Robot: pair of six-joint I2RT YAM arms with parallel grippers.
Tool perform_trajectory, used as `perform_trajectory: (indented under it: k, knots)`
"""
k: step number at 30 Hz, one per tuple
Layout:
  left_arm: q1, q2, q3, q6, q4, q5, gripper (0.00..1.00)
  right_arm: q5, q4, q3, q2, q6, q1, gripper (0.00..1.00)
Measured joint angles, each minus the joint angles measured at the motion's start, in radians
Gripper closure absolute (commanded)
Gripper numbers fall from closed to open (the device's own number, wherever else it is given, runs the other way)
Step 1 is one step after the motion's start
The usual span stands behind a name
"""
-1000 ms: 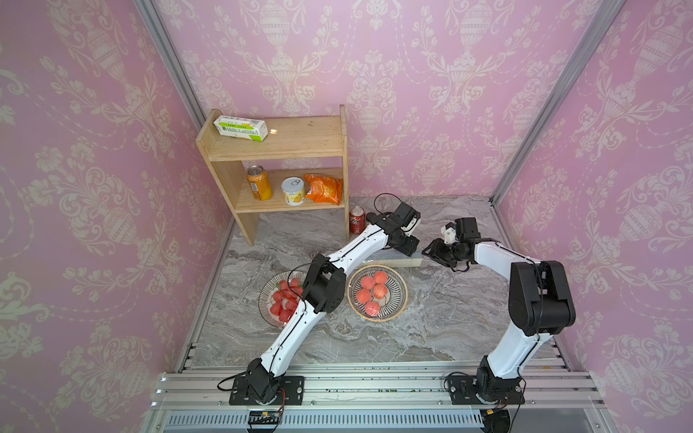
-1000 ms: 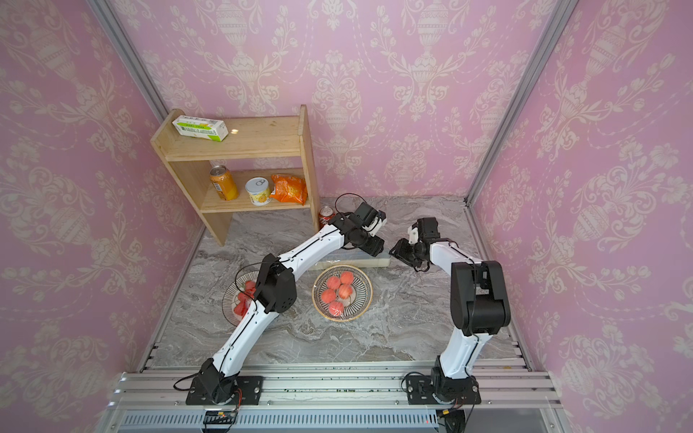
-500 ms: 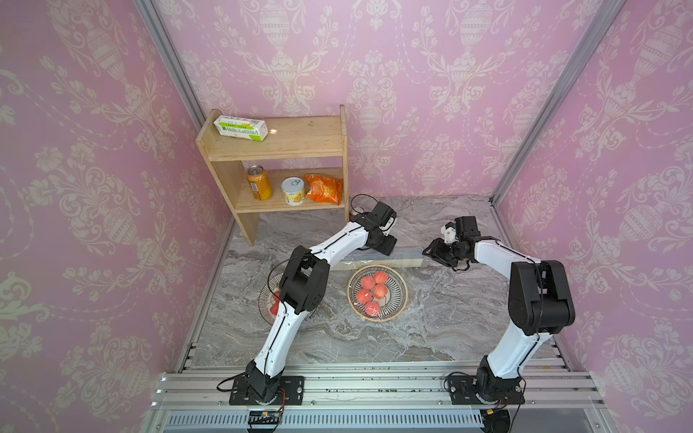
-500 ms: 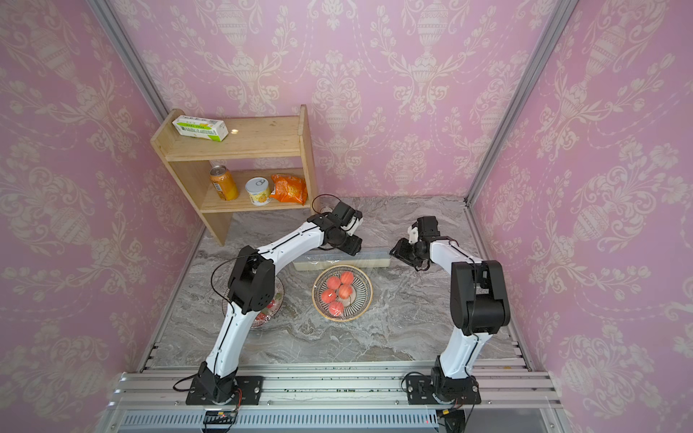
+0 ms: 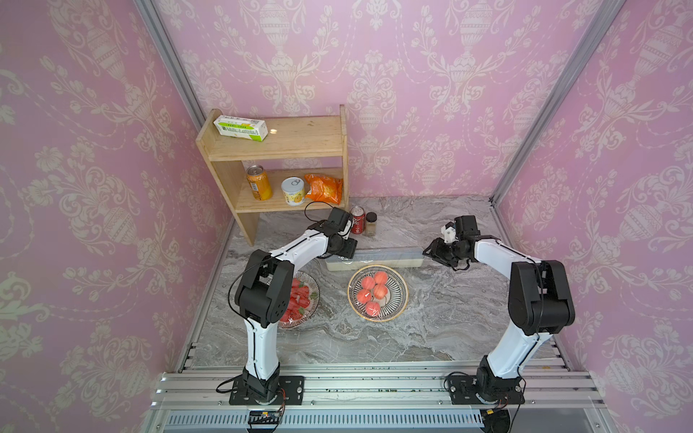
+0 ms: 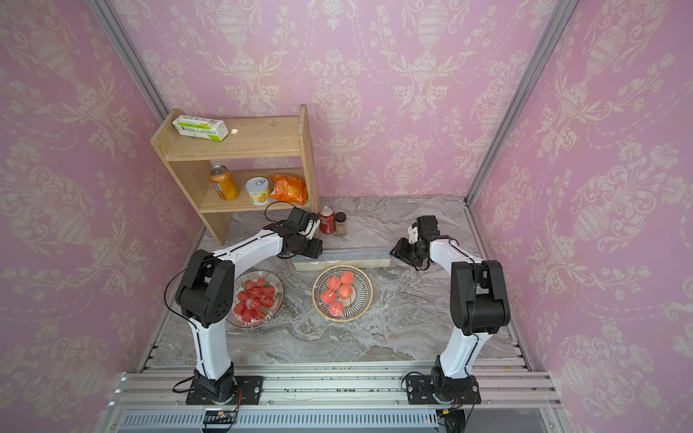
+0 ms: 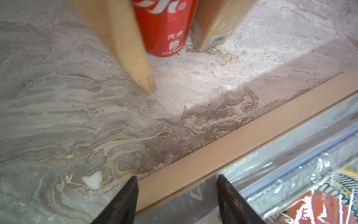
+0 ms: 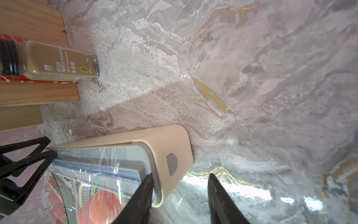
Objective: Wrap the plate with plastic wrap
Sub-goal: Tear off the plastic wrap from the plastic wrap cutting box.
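A green-and-white carton (image 5: 240,128) lay atop the wooden shelf (image 5: 300,140); an orange can (image 5: 258,183), a tin (image 5: 293,191) and a snack bag (image 5: 324,188) sat below. A red cola can (image 5: 357,219) and spice jar (image 5: 371,223) stood beside it.

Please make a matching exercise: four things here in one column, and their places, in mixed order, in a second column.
1. green-and-white carton
2. orange can
3. red can
4. cream box

A. on the table, beside the spice jar
B. on the shelf's top board
C. on the table, along the striped plate's far side
D. on the shelf's lower board

Pairs: 1-B, 2-D, 3-A, 4-C
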Motion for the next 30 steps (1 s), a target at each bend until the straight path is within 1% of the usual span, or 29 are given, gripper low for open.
perform_trajectory:
  k: [6,11,14,17,20,23,26,28,30]
  knots:
    - [0.061,-0.061,-0.085,0.000,0.029,-0.011,0.34,0.001,-0.008,0.003,0.000,0.000,0.000,0.54]
    - [0.109,-0.097,-0.127,0.000,0.040,-0.015,0.33,0.006,-0.021,0.010,0.000,0.000,0.000,0.53]
    - [0.142,-0.112,-0.134,0.001,0.028,-0.040,0.28,0.037,-0.032,0.016,0.000,0.000,-0.001,0.52]
    - [0.175,-0.119,-0.134,0.001,0.015,-0.045,0.22,0.060,-0.051,0.015,0.003,0.000,-0.007,0.50]
    - [0.190,-0.142,-0.134,0.000,-0.006,-0.042,0.18,0.060,-0.040,0.015,-0.002,0.000,-0.008,0.42]
    - [0.191,-0.201,-0.134,-0.001,-0.028,-0.023,0.17,0.064,-0.036,0.014,-0.045,-0.007,-0.008,0.32]
    - [0.191,-0.308,-0.150,-0.027,-0.026,0.042,0.18,0.071,-0.023,-0.008,-0.164,-0.024,-0.008,0.23]
    - [0.184,-0.404,-0.197,-0.063,0.003,0.109,0.18,0.060,0.000,-0.042,-0.265,-0.032,-0.002,0.16]
    - [0.154,-0.493,-0.266,-0.111,0.052,0.189,0.18,0.035,0.037,-0.092,-0.370,-0.033,0.024,0.11]
